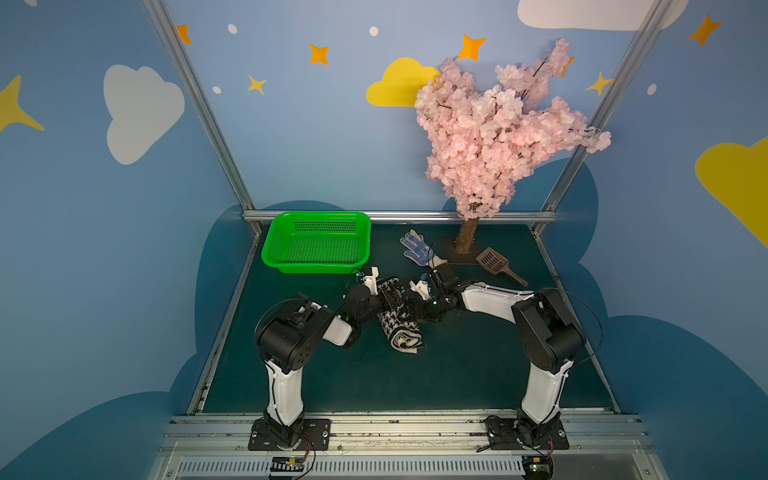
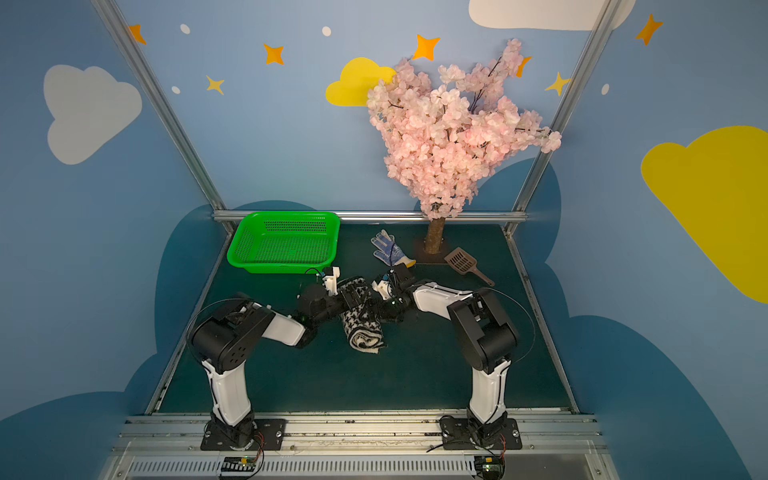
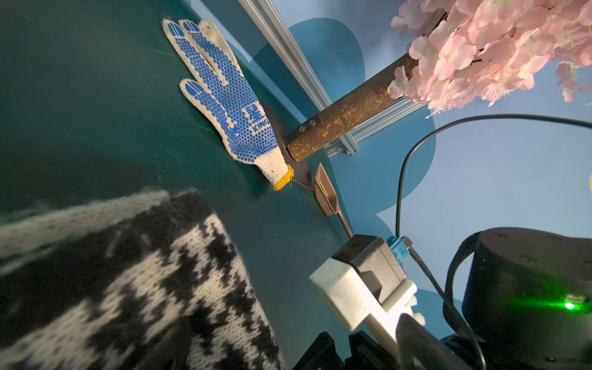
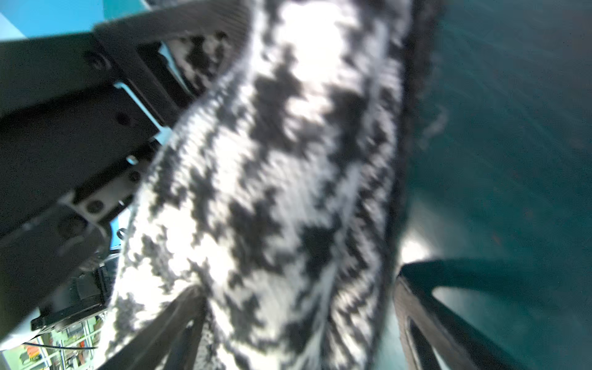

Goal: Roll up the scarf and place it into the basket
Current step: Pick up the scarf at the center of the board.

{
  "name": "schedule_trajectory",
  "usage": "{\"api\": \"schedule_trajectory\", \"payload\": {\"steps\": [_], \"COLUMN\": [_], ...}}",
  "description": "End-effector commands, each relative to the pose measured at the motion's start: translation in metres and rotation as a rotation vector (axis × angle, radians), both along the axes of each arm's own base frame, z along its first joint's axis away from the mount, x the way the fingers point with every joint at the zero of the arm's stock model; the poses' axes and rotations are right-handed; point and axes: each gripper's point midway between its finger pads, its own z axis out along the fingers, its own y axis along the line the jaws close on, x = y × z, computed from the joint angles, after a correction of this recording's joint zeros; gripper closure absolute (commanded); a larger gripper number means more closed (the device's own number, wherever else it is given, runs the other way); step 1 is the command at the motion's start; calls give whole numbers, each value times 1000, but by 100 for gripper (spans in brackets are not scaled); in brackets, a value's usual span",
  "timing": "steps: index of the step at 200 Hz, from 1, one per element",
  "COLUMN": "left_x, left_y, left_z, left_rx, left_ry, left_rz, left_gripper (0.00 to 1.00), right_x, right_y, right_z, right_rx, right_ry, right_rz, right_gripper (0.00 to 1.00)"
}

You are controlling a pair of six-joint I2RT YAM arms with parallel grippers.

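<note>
Enclosing green tabletop (image 1: 457, 374) — cloud-painted walls (image 1: 311, 145).

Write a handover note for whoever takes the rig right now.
Left gripper: open, over the far part of the scarf.
Right gripper: jaws wide astride the scarf; whether it grips is unclear.
Scarf: rolled, lying on the table, outside the basket.
Basket: empty, at the far left.
Done: rolling.
Left: lift the scarf into the basket.
</note>
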Motion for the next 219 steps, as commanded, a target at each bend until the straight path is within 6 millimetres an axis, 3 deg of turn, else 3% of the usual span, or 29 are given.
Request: {"api": "schedule_trajectory", "payload": {"steps": [1, 29, 62, 94, 114, 137, 166, 194, 219], "left_x": [-16, -17, -19, -20, -21, -23, -22, -22, -27], "left_y": [7, 6, 8, 8, 11, 19, 37, 64, 94], "left_z": [-56, -59, -59, -59, -55, -44, -9, 42, 99], "left_rx": [88, 90, 93, 89, 72, 71, 46, 48, 140], "left_ry": [169, 171, 169, 168, 158, 147, 108, 55, -11], "left_rz": [10, 6, 11, 11, 21, 33, 60, 90, 153], "left_gripper": [0, 0, 0, 0, 0, 0, 0, 0, 0], "right_x": [-9, -11, -18, -25, -26, -26, -33, -38, -31], "right_y": [15, 25, 26, 22, 16, 9, 6, 8, 15], "right_z": [-19, -26, -28, -35, -37, -34, -14, 23, 76], "right_rx": [12, 85, 133, 153, 173, 203, 298, 352, 391], "right_ry": [30, 72, 104, 132, 133, 138, 151, 115, 40], "right_rz": [33, 23, 11, -2, -22, -41, -40, -12, 15], "right_gripper": [10, 11, 32, 66, 100, 100, 100, 100, 100]}}
